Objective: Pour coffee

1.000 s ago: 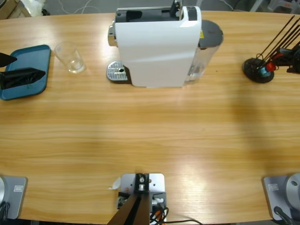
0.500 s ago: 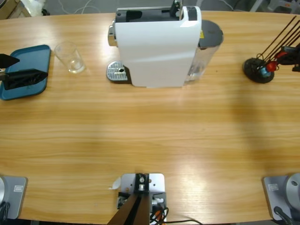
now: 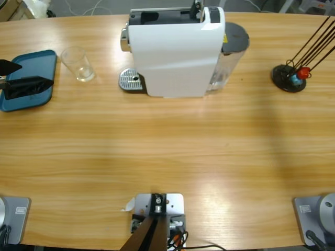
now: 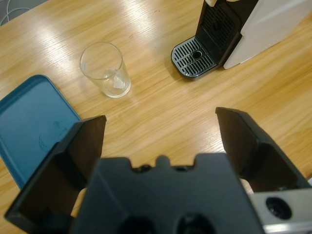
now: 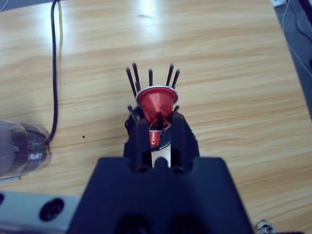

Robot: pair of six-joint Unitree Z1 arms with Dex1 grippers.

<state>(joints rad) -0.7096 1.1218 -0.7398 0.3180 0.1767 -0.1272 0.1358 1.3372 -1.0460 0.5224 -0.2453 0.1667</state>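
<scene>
Grippers frame both wrist views, and we start with the nearest. In the right wrist view, our right gripper (image 5: pixel 157 134) has its jaws drawn together on a red capsule (image 5: pixel 156 105), wide rim up, held directly over a rack (image 5: pixel 150 130) of thin black rods (image 5: pixel 132 80) on the counter (image 5: pixel 234 73). A black cable (image 5: pixel 53 73) runs across the wood to the left, and a clear tank (image 5: pixel 22 146) sits at the left edge.

In the left wrist view, our left gripper (image 4: pixel 158 129) has its jaws spread wide apart with nothing between them. Beyond them lie a blue tray (image 4: pixel 29 122) at the left, an empty glass (image 4: pixel 105 70) standing upright on the wood just beside the tray, and farther off the drip grate (image 4: pixel 194 57) at the foot of the coffee machine (image 4: pixel 273 24).

From the high view we see the left gripper (image 3: pixel 23 86) over the tray (image 3: pixel 36 63) at the counter's left edge. The glass (image 3: pixel 78 64) stands between tray and machine (image 3: pixel 175 52), apart from the grate (image 3: pixel 131 79). The rack (image 3: pixel 288 77) sits near the right edge, well apart from the machine, with a red capsule (image 3: pixel 302 75) at its base. The right arm does not show in this view.
</scene>
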